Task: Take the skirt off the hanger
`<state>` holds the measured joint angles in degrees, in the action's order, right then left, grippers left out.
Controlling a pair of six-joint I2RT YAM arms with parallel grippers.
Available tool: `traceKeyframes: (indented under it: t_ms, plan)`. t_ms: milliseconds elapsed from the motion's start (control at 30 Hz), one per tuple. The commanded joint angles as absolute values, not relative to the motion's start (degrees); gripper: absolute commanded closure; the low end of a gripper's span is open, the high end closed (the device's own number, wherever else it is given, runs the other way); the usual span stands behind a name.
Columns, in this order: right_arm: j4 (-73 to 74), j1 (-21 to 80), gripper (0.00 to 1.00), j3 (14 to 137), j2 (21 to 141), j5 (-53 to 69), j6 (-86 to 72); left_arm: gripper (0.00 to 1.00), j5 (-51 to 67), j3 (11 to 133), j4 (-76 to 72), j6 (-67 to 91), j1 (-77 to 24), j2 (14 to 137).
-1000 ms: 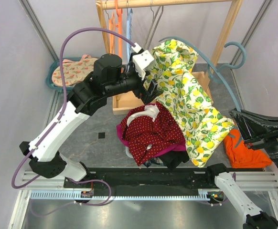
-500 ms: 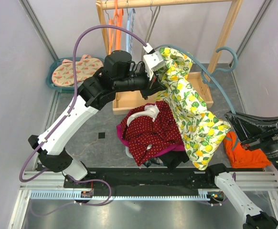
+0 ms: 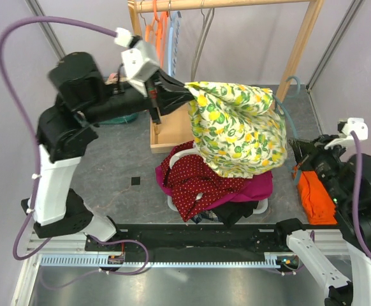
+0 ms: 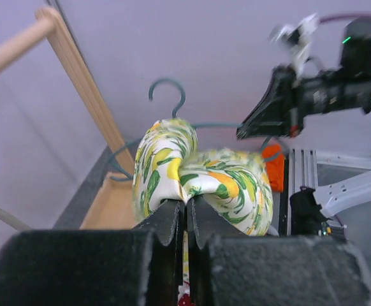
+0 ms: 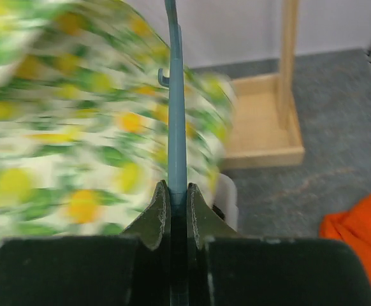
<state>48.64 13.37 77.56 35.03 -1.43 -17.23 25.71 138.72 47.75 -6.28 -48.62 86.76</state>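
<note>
The skirt (image 3: 236,127), white with yellow lemons and green leaves, hangs stretched in the air above the clothes pile. My left gripper (image 3: 189,89) is shut on its bunched left edge; in the left wrist view the cloth (image 4: 198,178) bulges out just past the closed tips (image 4: 186,203). The teal hanger (image 3: 286,95) runs along the skirt's right side, its hook (image 4: 166,89) pointing up. My right gripper (image 3: 298,150) is shut on the hanger's arm; in the right wrist view that bar (image 5: 176,95) rises from between the tips (image 5: 176,191), with the blurred skirt (image 5: 77,127) to its left.
Below the skirt lies a pile of red dotted and magenta clothes (image 3: 201,182) in a white basket. An orange cloth (image 3: 316,197) lies at the right. The wooden rack (image 3: 300,44) with its box base (image 3: 166,135) stands behind, with orange and blue hangers (image 3: 159,32) on it.
My left gripper shut on the skirt and lifted back and to the left, drawing the cloth up and taut. The right arm swung down and inward with the hanger.
</note>
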Motion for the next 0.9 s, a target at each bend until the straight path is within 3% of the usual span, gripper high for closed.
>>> traceKeyframes:
  t_ms: [0, 167, 433, 700, 867]
  plan:
    - [47.02, 13.27, 1.0, 73.66, 35.51, -15.62, -15.03, 0.98, 28.57, 144.57, 48.78, -6.68, -48.6, 84.9]
    - [46.5, 13.27, 1.0, 72.16, 36.21, -22.24, -14.24, 0.98, 28.03, 145.2, 49.75, -6.42, -48.6, 83.41]
    - [44.04, 13.27, 1.0, 77.6, 38.67, -15.74, -15.73, 0.98, 33.21, 137.38, 47.9, -4.66, -48.6, 83.05]
    - [44.82, 13.18, 1.0, 85.59, 40.96, -13.89, -14.94, 0.98, 31.11, 139.13, 46.32, -4.66, -48.6, 85.52]
    - [43.6, 13.27, 1.0, 88.68, 43.06, -12.05, -15.56, 0.98, 29.8, 132.55, 45.27, -5.88, -48.6, 85.25]
